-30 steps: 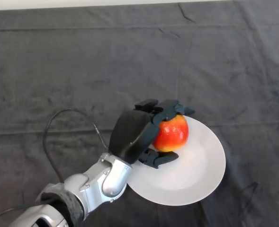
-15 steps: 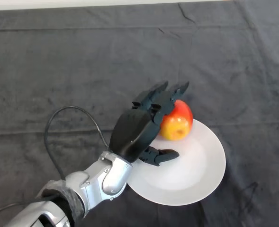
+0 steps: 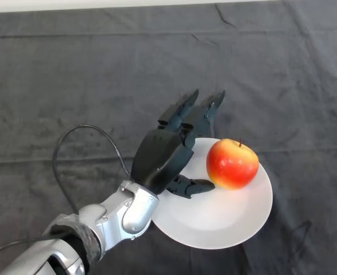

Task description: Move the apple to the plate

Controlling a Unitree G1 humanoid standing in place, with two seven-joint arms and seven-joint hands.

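Observation:
A red and yellow apple [image 3: 232,163] rests upright on the white plate [image 3: 219,220], toward its far right rim, stem up. My left hand [image 3: 163,154] hovers over the plate's left edge, just left of the apple and apart from it. Its fingers [image 3: 205,112] stretch straight out toward the far side, and the thumb [image 3: 192,186] points right over the plate. The hand is open and holds nothing.
A dark grey cloth [image 3: 71,86] with a few creases covers the whole table. A pale strip [image 3: 99,4] runs along the table's far edge.
The fingers uncurled and let go of the apple. The apple rolled right and now sits free on the plate. The hand has drawn slightly left.

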